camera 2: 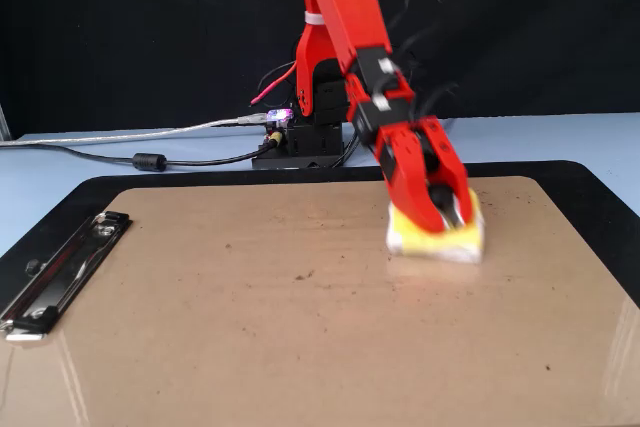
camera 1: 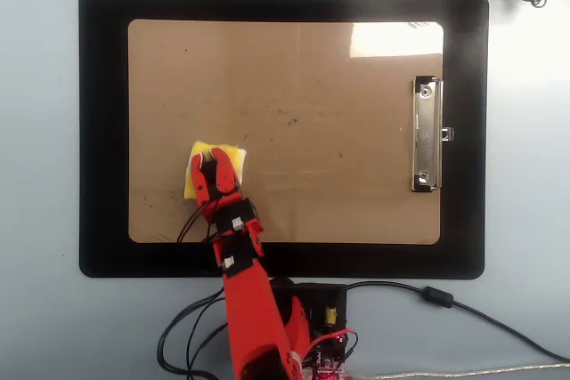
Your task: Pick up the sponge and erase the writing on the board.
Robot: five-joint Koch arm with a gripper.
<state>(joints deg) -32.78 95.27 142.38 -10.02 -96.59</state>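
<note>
- Mat – black, biggest thing on the table, shows as a frame on all sides of the board.
- Board – brown, flat on the mat, clip at the right in the overhead view. Stiff and smooth, glare patch near the top right, so probably slick under the pad.
- Writing – no letter strokes readable on the bare board now; only small dark specks. Anything left under the sponge is hidden.
- Arm – red, reaches in from the bottom edge of the overhead view; base and cables sit just off the mat.
- Sponge – yellow top, white edge layer, flat on the board at lower left in the overhead view, near the bottom edge. Looks light and soft; it should squash under pressure, so hold it by the centre knob, not the foam edge.
- Gripper – motion-blurred in the fixed view; jaws closed in over the sponge's centre, apparently pinching the knob, which is barely visible.
- Room – open board up and to the right; the left and bottom edges are close, so strokes that way risk running onto the mat. Clip is well apart.
</note>
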